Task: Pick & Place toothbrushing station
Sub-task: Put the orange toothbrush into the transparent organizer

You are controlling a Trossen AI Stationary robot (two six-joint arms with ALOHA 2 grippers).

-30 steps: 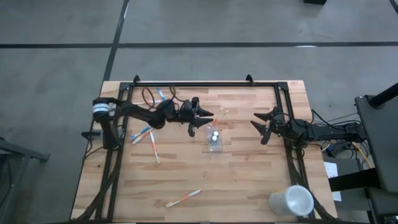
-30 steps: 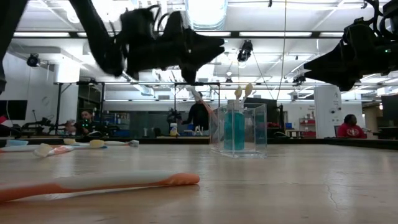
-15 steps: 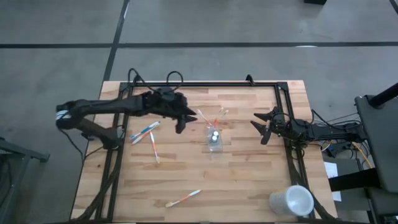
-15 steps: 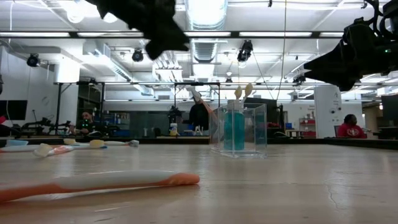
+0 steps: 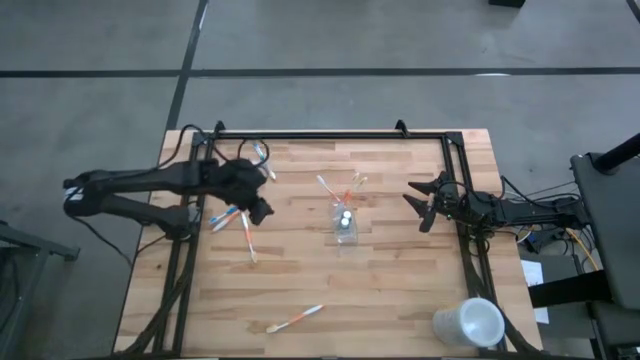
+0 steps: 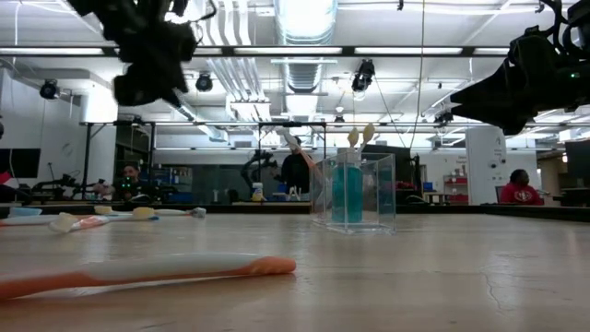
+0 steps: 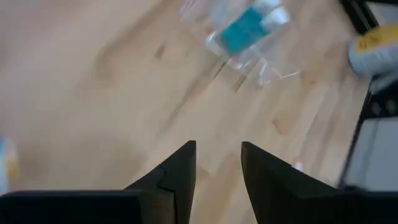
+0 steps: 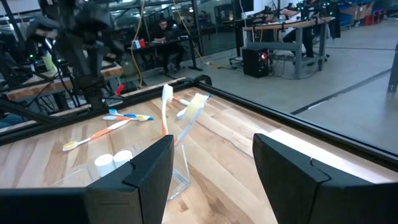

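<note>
The clear plastic cup (image 5: 345, 227) stands upright on the table's middle. It holds a blue tube (image 6: 348, 194), and three toothbrushes (image 5: 326, 187) lean out of it with their heads up. Other toothbrushes lie flat on the wood at the left (image 5: 228, 214), at the far left (image 5: 262, 156) and near the front edge (image 5: 295, 319). My left gripper (image 5: 260, 210) hangs open and empty above the left toothbrushes, well left of the cup, which also shows in its wrist view (image 7: 245, 31). My right gripper (image 5: 412, 205) waits open and empty to the right of the cup (image 8: 149, 171).
A larger opaque white cup (image 5: 468, 323) lies at the front right corner. A black frame rail (image 5: 330, 136) runs along the far edge and down both sides. Bare wood lies between the clear cup and the front edge.
My left gripper has drawn back from beside the clear cup toward the table's left edge and now hangs over the loose toothbrushes there. The cup and its toothbrushes have stayed in place.
</note>
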